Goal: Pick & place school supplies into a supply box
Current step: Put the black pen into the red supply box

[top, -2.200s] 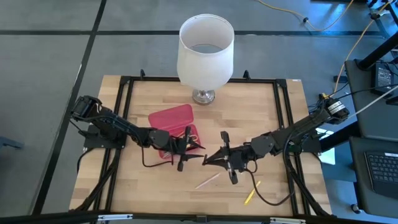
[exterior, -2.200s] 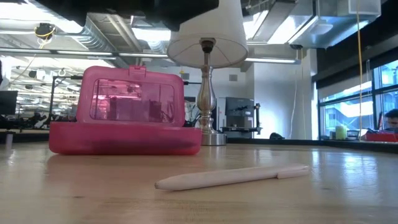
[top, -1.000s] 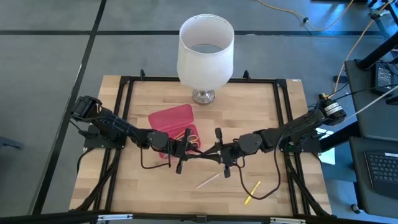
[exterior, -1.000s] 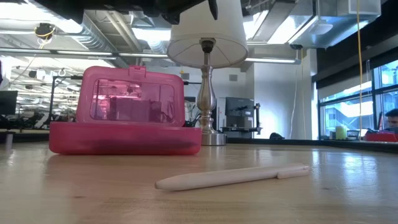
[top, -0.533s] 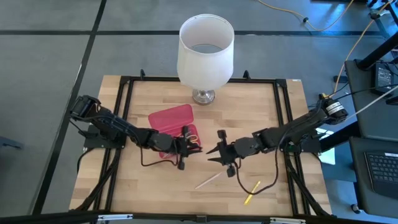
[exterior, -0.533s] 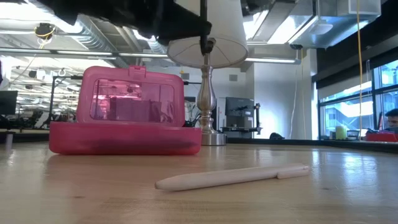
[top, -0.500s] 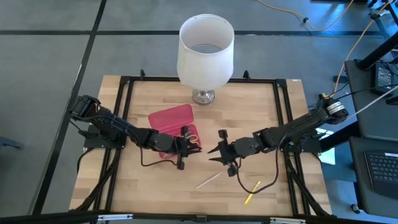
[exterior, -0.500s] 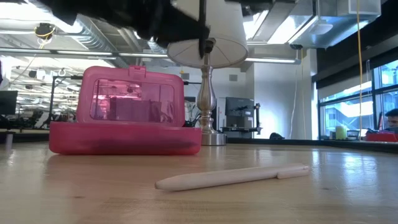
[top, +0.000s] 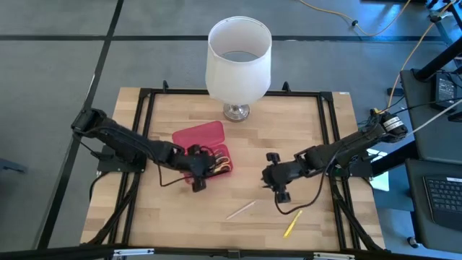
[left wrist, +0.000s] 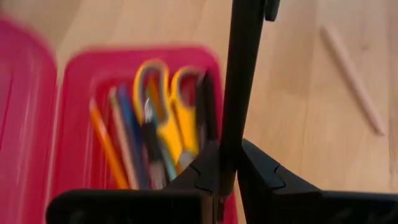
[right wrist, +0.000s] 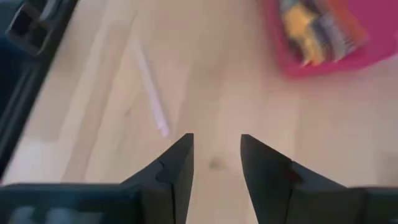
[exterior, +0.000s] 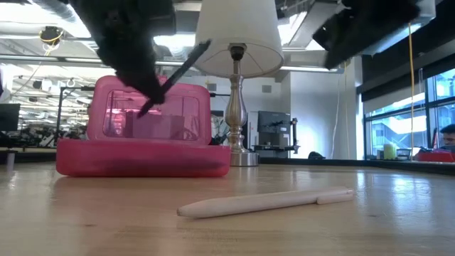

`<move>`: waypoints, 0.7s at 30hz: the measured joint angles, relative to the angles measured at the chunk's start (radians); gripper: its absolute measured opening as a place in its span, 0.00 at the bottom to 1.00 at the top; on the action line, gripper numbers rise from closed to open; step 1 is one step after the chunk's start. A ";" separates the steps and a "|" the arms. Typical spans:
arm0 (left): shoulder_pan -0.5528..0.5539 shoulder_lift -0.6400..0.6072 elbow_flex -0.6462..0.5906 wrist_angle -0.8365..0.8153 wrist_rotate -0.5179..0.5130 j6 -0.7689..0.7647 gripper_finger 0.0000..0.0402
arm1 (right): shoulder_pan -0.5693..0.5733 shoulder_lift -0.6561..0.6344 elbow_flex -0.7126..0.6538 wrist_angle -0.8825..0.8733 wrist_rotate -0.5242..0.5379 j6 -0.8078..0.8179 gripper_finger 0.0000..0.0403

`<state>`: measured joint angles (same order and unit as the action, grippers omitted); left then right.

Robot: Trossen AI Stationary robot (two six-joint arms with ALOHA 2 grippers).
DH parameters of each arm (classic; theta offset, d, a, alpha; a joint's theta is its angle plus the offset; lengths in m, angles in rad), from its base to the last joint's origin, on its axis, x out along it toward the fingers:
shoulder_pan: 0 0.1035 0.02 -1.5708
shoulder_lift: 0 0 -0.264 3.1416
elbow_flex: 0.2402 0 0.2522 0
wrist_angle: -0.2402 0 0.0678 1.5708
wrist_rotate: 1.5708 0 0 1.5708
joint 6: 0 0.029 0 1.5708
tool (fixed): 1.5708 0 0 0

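Note:
The supply box (top: 215, 165) lies open on the table's left middle, its red lid (top: 198, 137) folded back. Yellow-handled scissors (left wrist: 166, 118) and several pens and pencils lie in its tray. My left gripper (left wrist: 225, 169) hovers over the tray's near end, shut on a black pen (exterior: 176, 77). My right gripper (right wrist: 216, 155) hangs open and empty over bare wood to the right of the box. A pale pen (top: 240, 210) and a yellow pencil (top: 291, 224) lie flat on the table near the front. My left gripper pinches the black pen's shaft (left wrist: 227, 146) between its two fingers, near one end. The fingers slant down from the table's left, and the pen lies crosswise to them, sticking out on both sides. The pen is lifted clear, tilted above the box.
A white lamp (top: 238, 58) stands on its metal foot at the table's far middle, behind the box. A black frame (top: 144, 115) runs around the tabletop. Bare wood lies between the box and the right arm.
The two grippers met over the table's middle with the black pen between them. My right gripper has let go and drawn back toward the right edge, tipping down. My left gripper has swung the pen toward the box and tipped downward; the pen now slants above the tray.

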<state>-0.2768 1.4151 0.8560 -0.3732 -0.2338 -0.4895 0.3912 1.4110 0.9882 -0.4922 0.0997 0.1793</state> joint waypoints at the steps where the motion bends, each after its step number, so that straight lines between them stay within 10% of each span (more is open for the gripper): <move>1: 0.010 0.000 0.011 -0.037 0.014 -0.029 0.07 | 0.000 0.000 0.000 -0.016 -0.025 0.002 0.33; 10: 0.113 0.015 0.017 -0.268 0.190 -0.233 0.07 | 0.055 0.001 0.000 -0.035 -0.233 0.026 0.33; 21: 0.150 0.095 0.017 -0.282 0.331 -0.233 0.07 | 0.179 0.002 0.000 -0.034 -0.155 0.021 0.33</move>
<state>-0.1272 1.5097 0.8734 -0.6552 0.0967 -0.7227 0.5705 1.4132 0.9882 -0.5262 -0.0551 0.2005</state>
